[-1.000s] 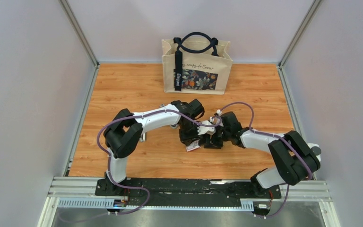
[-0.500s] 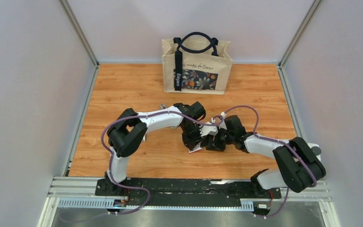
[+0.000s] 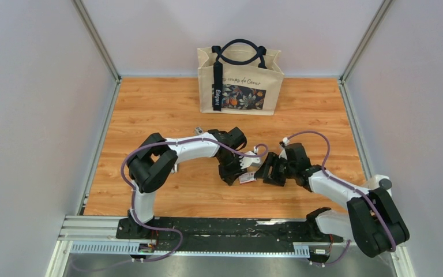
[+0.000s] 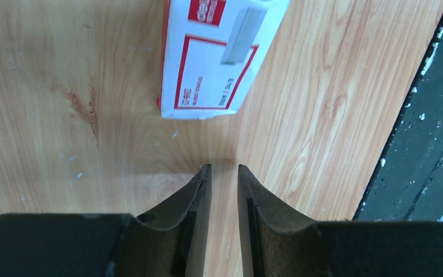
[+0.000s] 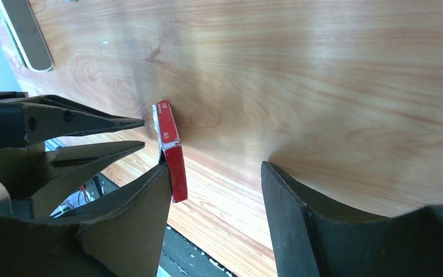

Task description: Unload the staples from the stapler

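A white and red staple box [image 4: 207, 63] lies tilted on the wooden table, with a grey strip of staples [image 4: 242, 33] on top of it. In the top view the box [image 3: 246, 178] lies between my two grippers. My left gripper [image 4: 224, 168] points at the box from just short of it, jaws a narrow gap apart and empty. My right gripper [image 5: 213, 173] is wide open and empty, its left finger [image 5: 144, 196] beside the box's red edge [image 5: 170, 150]. A grey elongated object [image 5: 26, 34], possibly the stapler, lies farther off.
A beige tote bag [image 3: 240, 81] with dark handles stands at the back of the table. A small object [image 3: 198, 130] lies just behind my left forearm. A black rail [image 3: 231, 228] runs along the near table edge, also seen in the left wrist view [image 4: 421, 115].
My right arm has drawn back to the right, away from the left gripper. The staple box has shifted slightly right and now lies between the two grippers.
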`<action>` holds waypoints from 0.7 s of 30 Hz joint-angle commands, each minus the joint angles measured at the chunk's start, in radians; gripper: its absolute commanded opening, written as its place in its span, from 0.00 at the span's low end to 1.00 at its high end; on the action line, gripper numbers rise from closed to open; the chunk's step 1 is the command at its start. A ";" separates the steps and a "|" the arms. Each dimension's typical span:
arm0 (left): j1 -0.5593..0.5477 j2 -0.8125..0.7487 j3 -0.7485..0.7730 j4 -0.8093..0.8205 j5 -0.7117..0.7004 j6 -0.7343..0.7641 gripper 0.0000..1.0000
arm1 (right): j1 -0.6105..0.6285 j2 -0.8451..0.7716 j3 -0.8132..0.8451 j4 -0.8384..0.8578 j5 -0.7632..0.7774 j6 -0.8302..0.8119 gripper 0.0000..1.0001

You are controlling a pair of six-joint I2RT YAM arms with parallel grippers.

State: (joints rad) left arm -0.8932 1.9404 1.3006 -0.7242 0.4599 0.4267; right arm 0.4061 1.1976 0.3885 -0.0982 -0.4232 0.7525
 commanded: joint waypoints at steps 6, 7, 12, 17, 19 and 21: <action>0.010 -0.021 0.041 -0.040 0.006 0.010 0.35 | -0.026 0.046 -0.033 0.012 -0.022 -0.024 0.61; 0.013 -0.037 0.045 -0.043 0.017 0.014 0.39 | -0.026 0.057 -0.031 0.021 -0.029 -0.015 0.60; 0.013 -0.142 -0.004 0.029 0.097 0.078 0.85 | -0.024 0.102 -0.031 0.066 -0.042 0.021 0.57; 0.013 -0.109 0.002 0.071 0.131 0.130 0.85 | -0.009 0.106 -0.028 0.074 -0.035 0.030 0.56; 0.013 -0.090 0.011 0.091 0.151 0.141 0.86 | -0.001 0.114 -0.025 0.083 -0.032 0.038 0.56; 0.013 -0.081 -0.006 0.123 0.170 0.152 0.86 | 0.002 0.122 -0.027 0.091 -0.032 0.045 0.56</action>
State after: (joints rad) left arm -0.8833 1.8416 1.2984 -0.6746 0.5552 0.5179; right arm 0.3920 1.2888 0.3794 0.0063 -0.4973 0.7895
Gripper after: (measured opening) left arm 0.852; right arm 0.562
